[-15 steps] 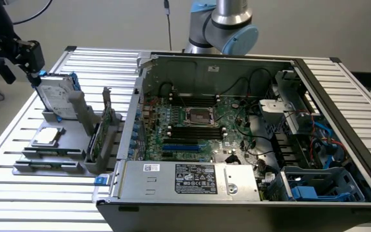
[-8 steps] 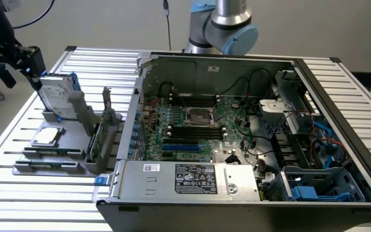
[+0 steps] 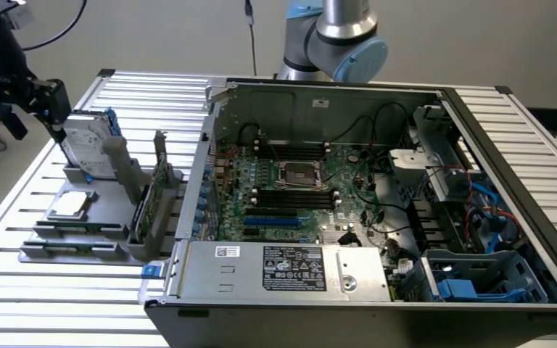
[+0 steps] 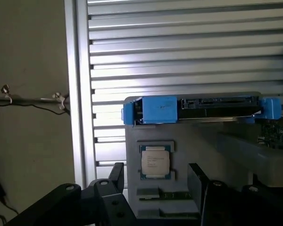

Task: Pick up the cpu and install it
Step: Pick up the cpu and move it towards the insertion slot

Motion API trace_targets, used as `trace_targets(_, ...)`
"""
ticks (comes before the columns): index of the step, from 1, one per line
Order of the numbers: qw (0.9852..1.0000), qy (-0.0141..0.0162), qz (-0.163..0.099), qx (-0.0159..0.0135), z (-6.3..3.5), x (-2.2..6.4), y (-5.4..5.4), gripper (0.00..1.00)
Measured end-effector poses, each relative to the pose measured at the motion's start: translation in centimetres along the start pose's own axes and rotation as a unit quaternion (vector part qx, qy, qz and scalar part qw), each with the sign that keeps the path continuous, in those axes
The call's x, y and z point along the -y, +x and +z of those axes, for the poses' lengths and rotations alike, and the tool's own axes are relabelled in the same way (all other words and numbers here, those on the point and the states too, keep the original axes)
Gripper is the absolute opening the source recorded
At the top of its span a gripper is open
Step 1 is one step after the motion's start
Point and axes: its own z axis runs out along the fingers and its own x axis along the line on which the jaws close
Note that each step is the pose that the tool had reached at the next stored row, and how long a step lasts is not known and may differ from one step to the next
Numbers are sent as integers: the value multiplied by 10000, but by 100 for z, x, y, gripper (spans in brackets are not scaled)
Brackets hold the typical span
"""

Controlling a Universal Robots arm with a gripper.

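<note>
The cpu (image 3: 70,205) is a small square chip with a silver top, lying flat on a grey parts holder (image 3: 75,239) at the exterior view's left. In the wrist view the cpu (image 4: 155,161) sits just beyond my two black fingers (image 4: 116,175). My gripper (image 3: 35,122) hangs above the holder's far end, well clear of the chip, and the gripper (image 4: 155,188) stands open with nothing between its fingers. The open computer case (image 3: 510,130) shows a motherboard with a bare cpu socket (image 3: 298,172) in its middle.
A silver hard drive with blue brackets (image 3: 90,141) stands upright on the holder just past the cpu, and the hard drive (image 4: 198,109) shows edge-on. Long green memory sticks (image 3: 153,206) stand beside the case wall. The slatted metal table (image 3: 27,290) ends near the holder.
</note>
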Motion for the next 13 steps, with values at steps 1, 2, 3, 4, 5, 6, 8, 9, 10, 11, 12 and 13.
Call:
trace_targets(1, 10000, 0, -11, -1, 18, 3, 0, 65)
trace_targets(2, 10000, 1, -22, -1, 35, 7, -1, 65)
trace_targets(3, 10000, 1, -32, -2, 54, 15, -2, 65)
trace_targets(4, 10000, 1, -40, -2, 71, 26, -3, 65)
trace_targets(5, 10000, 1, -49, -3, 89, 40, -4, 65)
trace_targets(6, 10000, 1, -57, -3, 106, 53, -5, 65)
trace_targets(8, 10000, 2, -73, -4, 141, 86, -8, 65)
trace_targets(9, 10000, 2, -82, -4, 159, 104, -9, 65)
trace_targets(10, 10000, 2, -89, -4, 177, 120, -10, 65)
trace_targets(11, 10000, 2, -96, -5, 194, 136, -11, 65)
trace_targets(12, 9999, 2, -105, -5, 211, 152, -13, 65)
trace_targets(13, 9999, 2, -114, -5, 229, 167, -14, 65)
